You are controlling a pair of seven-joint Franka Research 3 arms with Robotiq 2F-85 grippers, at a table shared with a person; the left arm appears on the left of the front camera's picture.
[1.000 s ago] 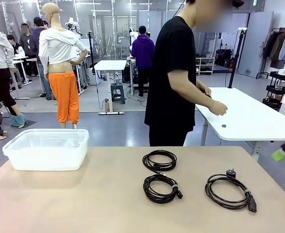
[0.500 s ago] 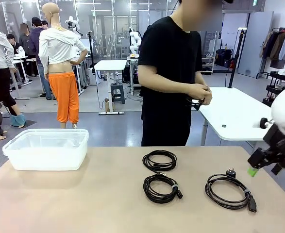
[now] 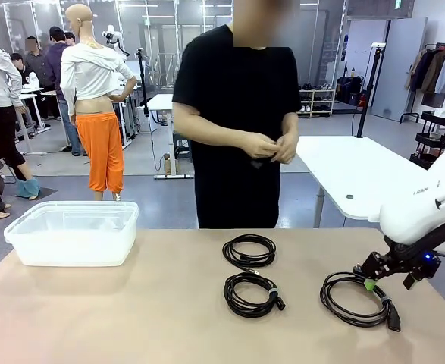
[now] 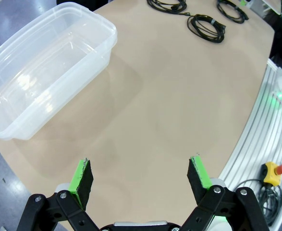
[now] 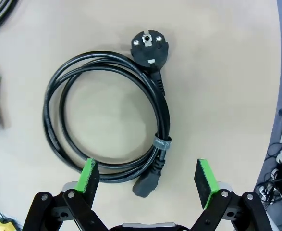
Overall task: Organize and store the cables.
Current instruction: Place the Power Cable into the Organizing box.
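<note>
While my right gripper [image 5: 146, 174] hung spread wide over the right near corner of the table [image 3: 131, 318], the big cable [image 5: 166, 115] lay coiled just under it, not pinched. One small cable [image 3: 227, 251] lay near the middle of the table. Another small cable [image 3: 270, 292] lay just in front of it, closer to me. My left gripper [image 4: 140, 168] was spread wide too, holding nothing, near the left edge. A clear tub [image 3: 70, 246] sat by the far left corner.
</note>
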